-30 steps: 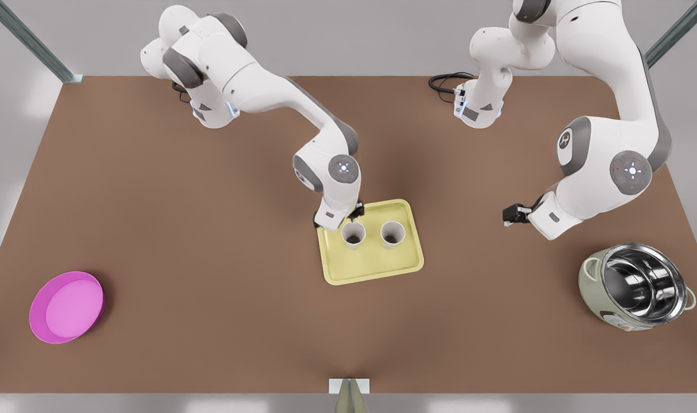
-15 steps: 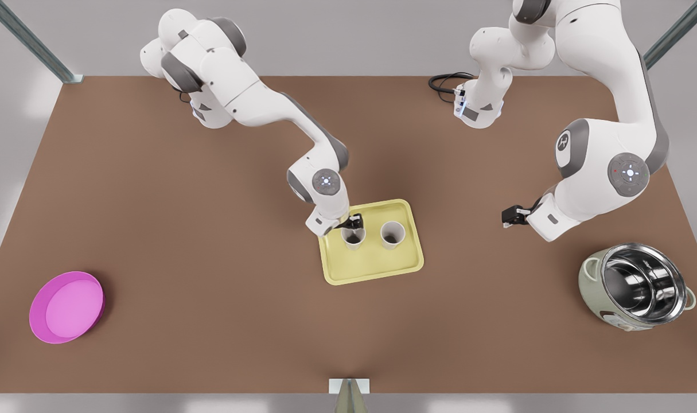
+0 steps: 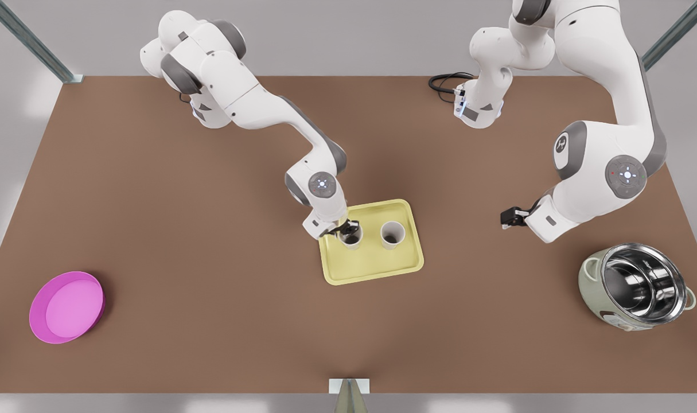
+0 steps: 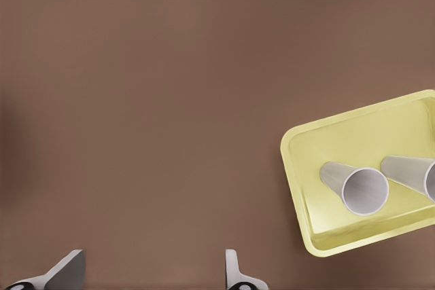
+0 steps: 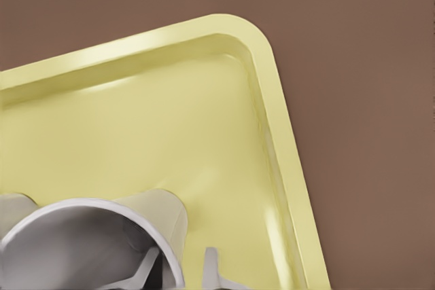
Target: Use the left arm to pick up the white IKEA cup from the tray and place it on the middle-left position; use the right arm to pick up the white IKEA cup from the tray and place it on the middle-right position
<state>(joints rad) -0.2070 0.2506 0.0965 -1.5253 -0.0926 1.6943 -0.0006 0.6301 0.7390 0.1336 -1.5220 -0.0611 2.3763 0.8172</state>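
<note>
Right wrist view puts the right gripper (image 5: 178,271) astride the wall of one upright white cup (image 5: 88,232) on the tray (image 5: 170,100), one finger inside the rim and one outside, parted and not yet pinching. The left gripper (image 3: 509,217) waits wide open and empty over the bare desk (image 3: 210,258), well apart from the other cup (image 3: 392,234).

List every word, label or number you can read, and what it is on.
None readable.
Emblem on the arm at the front view's right: a mark, no letters.
Panel on the cooker: too small.
Right gripper at a cup on the tray, left gripper over bare table: unmarked.
</note>
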